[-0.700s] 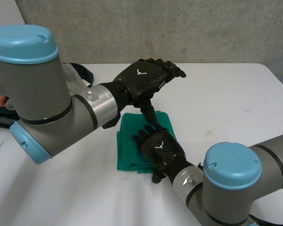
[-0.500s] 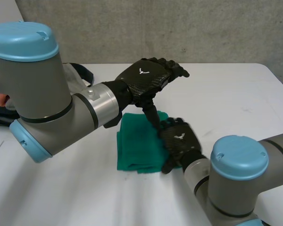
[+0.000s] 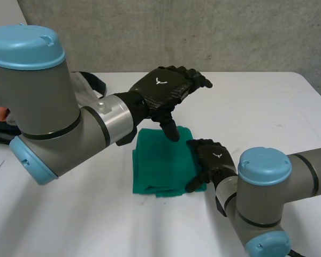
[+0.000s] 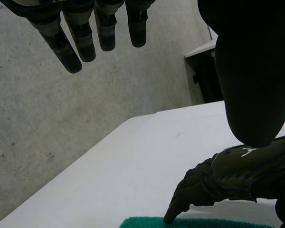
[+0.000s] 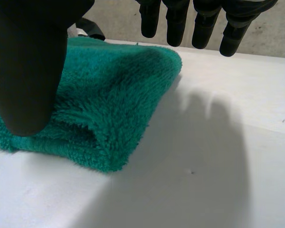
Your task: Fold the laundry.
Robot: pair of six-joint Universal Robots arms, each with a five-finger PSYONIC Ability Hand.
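Fingers (image 5: 176,26) of right hand (image 3: 211,158) straight beside green towel (image 5: 109,95) (layered edge, wrist view)

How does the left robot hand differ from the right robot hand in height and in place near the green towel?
The left robot hand is raised above the green towel; the right robot hand sits low at the towel's right edge. The left robot hand's thumb points down toward the towel; the right robot hand has a fingertip at the towel's edge. Both are black, open and hold nothing.

Folded green towel (image 3: 159,160) on white table (image 3: 267,107)
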